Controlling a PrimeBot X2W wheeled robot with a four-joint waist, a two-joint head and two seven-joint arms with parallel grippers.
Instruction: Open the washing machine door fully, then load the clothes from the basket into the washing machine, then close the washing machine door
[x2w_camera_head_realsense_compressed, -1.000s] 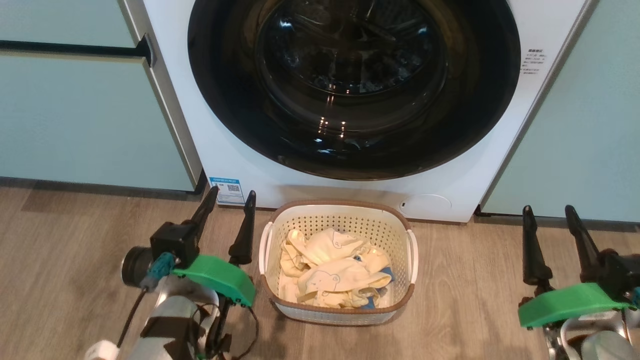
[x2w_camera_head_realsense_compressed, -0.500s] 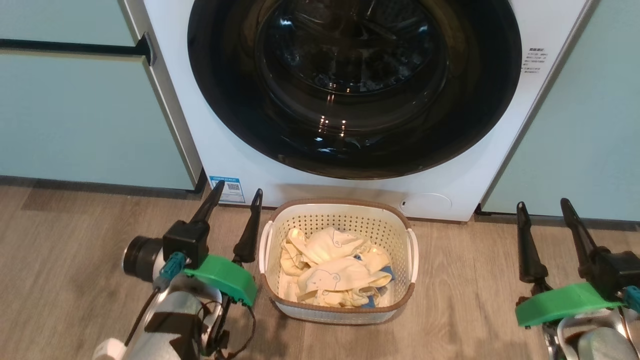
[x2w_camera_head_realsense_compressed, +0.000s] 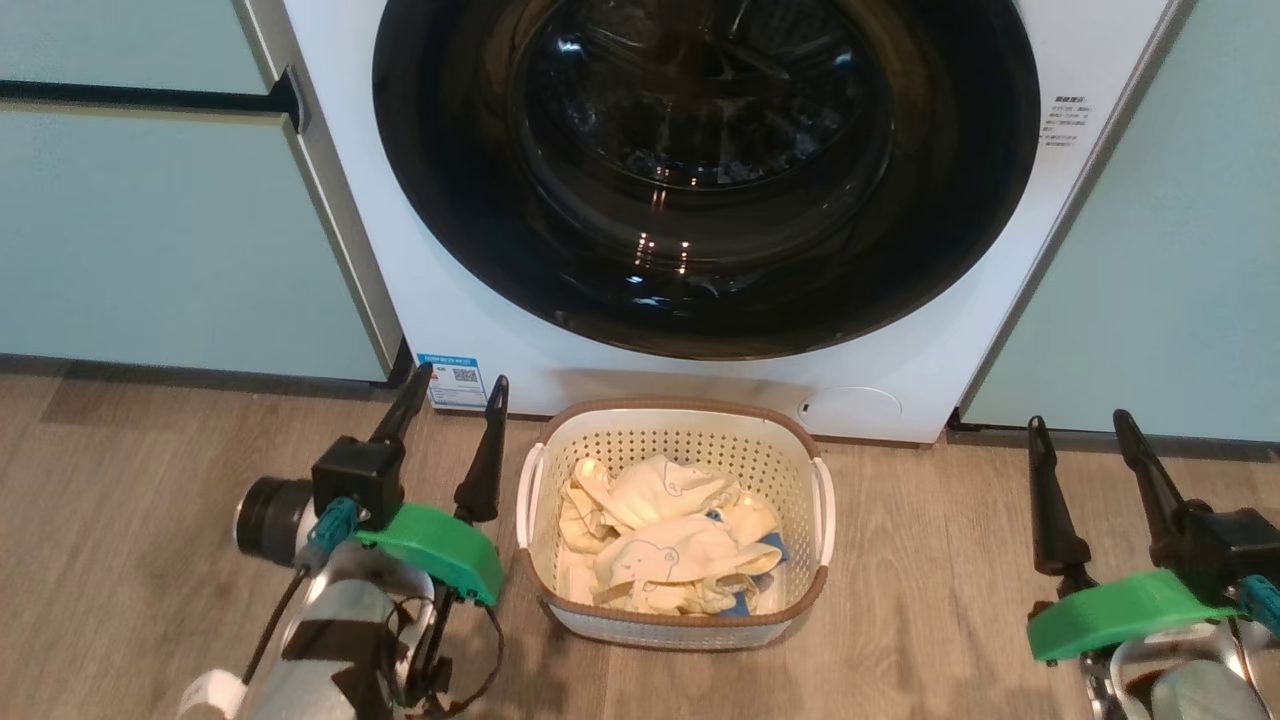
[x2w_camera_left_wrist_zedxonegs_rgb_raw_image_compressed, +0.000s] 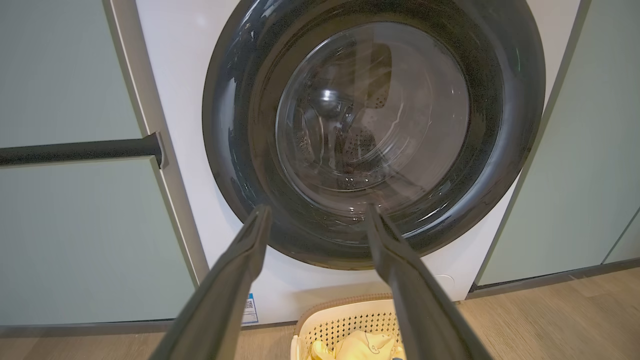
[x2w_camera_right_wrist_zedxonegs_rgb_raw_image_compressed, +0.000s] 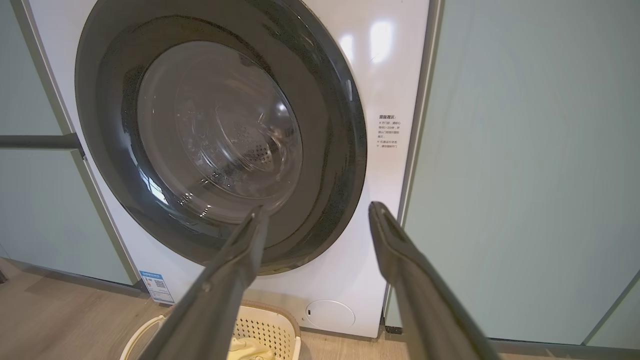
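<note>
Right gripper slightly leftward, fingers apart

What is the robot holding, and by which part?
Nothing. Left jaws and right jaws stand open and empty either side of the basket; the clothes lie inside it.

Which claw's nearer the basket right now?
Left. The left claw sits open just beside the basket, at its left side; the right claw is open well off to its right, with floor between.
</note>
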